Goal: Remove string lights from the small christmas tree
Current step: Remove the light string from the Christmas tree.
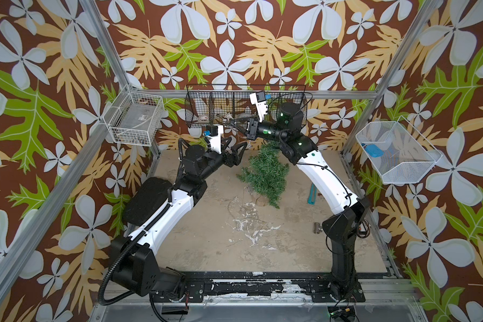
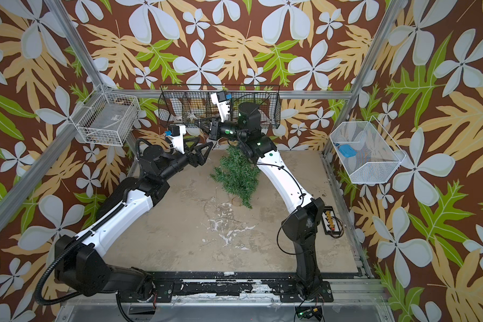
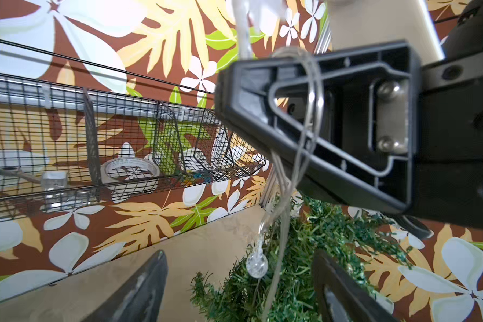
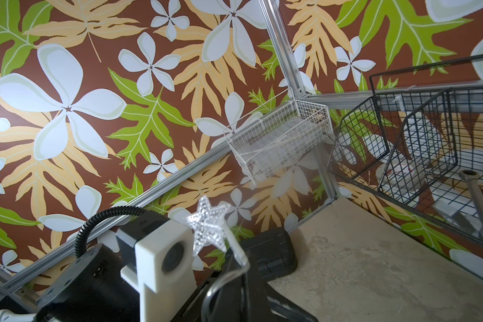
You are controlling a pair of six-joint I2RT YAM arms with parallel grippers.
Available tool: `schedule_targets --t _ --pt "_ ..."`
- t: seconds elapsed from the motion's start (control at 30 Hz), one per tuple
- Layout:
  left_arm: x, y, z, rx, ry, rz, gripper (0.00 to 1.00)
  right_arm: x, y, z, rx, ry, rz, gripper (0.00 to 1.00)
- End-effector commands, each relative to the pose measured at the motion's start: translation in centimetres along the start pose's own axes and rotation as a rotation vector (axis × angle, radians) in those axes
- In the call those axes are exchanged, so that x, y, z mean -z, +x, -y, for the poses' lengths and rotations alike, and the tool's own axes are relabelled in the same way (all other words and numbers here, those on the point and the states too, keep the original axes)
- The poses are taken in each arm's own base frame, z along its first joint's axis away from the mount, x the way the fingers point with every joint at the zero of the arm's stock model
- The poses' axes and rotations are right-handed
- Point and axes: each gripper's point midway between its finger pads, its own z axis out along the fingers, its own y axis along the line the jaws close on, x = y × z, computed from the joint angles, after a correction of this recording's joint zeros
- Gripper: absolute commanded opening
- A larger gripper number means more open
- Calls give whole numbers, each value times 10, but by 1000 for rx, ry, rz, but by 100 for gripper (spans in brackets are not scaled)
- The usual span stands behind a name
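Below the right jaws, pressed together on the string lights (image 3: 257, 267), a strand with a bead bulb hangs between the spread left jaws, above the small christmas tree (image 1: 262, 172) on the worktop (image 1: 234, 245): best pinched just under the right jaws, then drawn upward slowly so the needles release it.

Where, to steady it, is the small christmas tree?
In both top views, the small christmas tree sits toward the table's back, right of the left gripper, below the right gripper.
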Motion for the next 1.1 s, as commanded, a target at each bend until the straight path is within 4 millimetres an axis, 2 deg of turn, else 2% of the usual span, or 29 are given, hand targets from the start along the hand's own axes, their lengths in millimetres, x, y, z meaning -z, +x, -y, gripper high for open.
schedule_targets --t 0.0,0.23,0.3,0.37,0.47,0.5,0.67,0.7,0.73,0.77,0.83,0.93,1.07 --pt "-8 -14 10 -17 79 42 82 2 -4 -4 28 -2 13 0" --pt "-25 -12 10 -26 119 41 73 2 -5 -4 33 3 13 0" --pt "-26 -13 9 -29 122 50 64 2 -5 -4 35 4 12 0" --pt "-28 -11 9 -26 127 45 49 2 -4 -3 33 6 12 0" --pt "-33 -8 8 -22 127 19 21 1 -3 -2 32 8 11 0" --pt "-34 -7 7 -22 126 15 15 1 -3 -1 31 8 11 0" --pt "-36 -9 5 -27 114 15 0 1 -4 -2 30 8 12 0" --pt "-35 -11 5 -27 111 19 0 1 -5 -2 31 10 14 3" --pt "-36 -12 4 -28 106 20 0 1 -7 -3 34 12 18 10" --pt "-37 -13 4 -28 104 22 0 2 -8 -3 35 15 20 21" --pt "-38 -15 3 -25 99 21 0 4 -13 -6 47 24 25 34" --pt "-41 -17 1 -20 83 11 0 11 -24 -10 78 58 35 49" --pt "-45 -22 -5 -26 47 6 0 39 -45 -4 119 172 72 63"
